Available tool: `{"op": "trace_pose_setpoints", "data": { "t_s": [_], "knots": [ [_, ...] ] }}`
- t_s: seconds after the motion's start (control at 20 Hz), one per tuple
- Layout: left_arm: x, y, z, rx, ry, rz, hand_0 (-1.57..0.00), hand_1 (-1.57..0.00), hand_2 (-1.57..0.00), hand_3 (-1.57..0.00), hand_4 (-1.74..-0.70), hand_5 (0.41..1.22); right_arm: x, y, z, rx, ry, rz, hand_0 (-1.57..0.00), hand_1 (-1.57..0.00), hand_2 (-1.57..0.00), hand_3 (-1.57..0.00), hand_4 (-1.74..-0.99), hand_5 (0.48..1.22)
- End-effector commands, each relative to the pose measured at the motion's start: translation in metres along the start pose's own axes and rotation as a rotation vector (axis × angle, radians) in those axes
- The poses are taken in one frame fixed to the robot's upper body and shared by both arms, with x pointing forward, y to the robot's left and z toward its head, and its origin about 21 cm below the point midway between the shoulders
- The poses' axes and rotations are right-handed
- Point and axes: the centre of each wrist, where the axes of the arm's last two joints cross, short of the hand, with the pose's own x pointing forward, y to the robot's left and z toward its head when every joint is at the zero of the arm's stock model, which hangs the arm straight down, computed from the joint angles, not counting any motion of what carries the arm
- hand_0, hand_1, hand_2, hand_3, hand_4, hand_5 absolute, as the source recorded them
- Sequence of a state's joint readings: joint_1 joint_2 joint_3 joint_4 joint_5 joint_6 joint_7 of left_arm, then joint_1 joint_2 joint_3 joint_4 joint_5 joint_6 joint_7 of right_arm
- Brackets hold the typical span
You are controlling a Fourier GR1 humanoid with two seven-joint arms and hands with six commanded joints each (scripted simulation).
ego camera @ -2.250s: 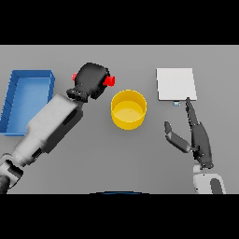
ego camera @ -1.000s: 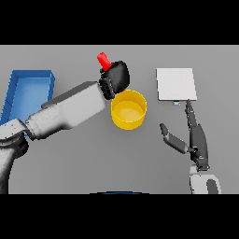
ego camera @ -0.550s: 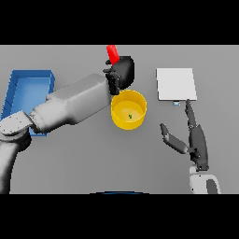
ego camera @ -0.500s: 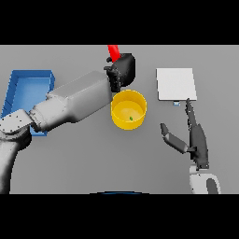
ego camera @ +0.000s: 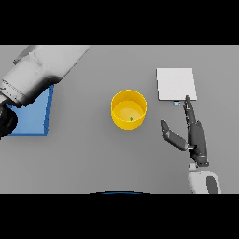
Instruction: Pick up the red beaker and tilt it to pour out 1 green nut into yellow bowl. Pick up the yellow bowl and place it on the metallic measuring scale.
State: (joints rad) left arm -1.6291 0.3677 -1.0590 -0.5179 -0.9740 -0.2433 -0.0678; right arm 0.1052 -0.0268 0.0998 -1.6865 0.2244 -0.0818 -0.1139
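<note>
The yellow bowl (ego camera: 117,108) stands upright in the middle of the table with one green nut (ego camera: 131,118) lying inside it. Right of it and further back lies the metallic measuring scale (ego camera: 175,84), a flat square plate with nothing on it. My right hand (ego camera: 196,137) rests open on the table to the right of the bowl. Its fingers point at the scale's near edge and its thumb sticks out towards the bowl. Only my left forearm (ego camera: 42,70) shows, crossing the upper left. The left hand and the red beaker are out of the picture.
A blue tray (ego camera: 30,116) sits at the left edge of the table, partly covered by my left arm.
My left arm has swung up and back, carrying its hand and the red beaker out of view. A green nut now lies in the yellow bowl. The right hand has hardly moved.
</note>
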Motion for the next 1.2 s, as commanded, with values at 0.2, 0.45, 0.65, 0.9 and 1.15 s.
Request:
{"op": "trace_pose_setpoints", "data": {
  "t_s": [0.2, 0.45, 0.65, 0.9, 1.15],
  "knots": [
    [-0.072, -0.058, 0.018, -0.039, 0.306, 0.558, -1.57, -1.57, -1.56, -1.36, -1.73, 1.221, -0.002, 0.001, 0.003, 0.022, 0.015, -0.010, 0.00, 0.00, 0.00, 0.00, -1.222, 0.592],
    [-0.098, -0.140, 0.051, 0.028, 0.476, 1.002, -1.57, -1.57, -1.57, -1.43, -1.74, 1.221, -0.005, -0.009, 0.000, 0.032, -0.014, 0.004, 0.00, 0.00, 0.00, 0.00, -1.222, 0.586],
    [-0.090, -0.198, 0.081, 0.060, 0.705, 1.241, -1.57, -1.57, -1.57, -1.43, -1.74, 1.221, -0.006, -0.007, -0.003, 0.051, -0.010, 0.019, 0.00, 0.00, 0.00, 0.00, -1.217, 0.599],
    [-0.047, -0.241, 0.118, 0.033, 0.917, 1.427, -1.57, -1.57, -1.57, -1.46, -1.74, 1.221, -0.003, -0.010, -0.002, 0.062, -0.019, 0.057, 0.00, 0.00, 0.00, 0.00, -1.212, 0.641],
    [0.009, -0.265, 0.153, -0.022, 1.013, 1.514, -1.57, -1.57, -1.57, -1.45, -1.74, 1.221, -0.006, -0.006, -0.002, 0.076, -0.005, 0.066, 0.00, 0.00, 0.00, 0.00, -1.215, 0.664]
  ]
}}
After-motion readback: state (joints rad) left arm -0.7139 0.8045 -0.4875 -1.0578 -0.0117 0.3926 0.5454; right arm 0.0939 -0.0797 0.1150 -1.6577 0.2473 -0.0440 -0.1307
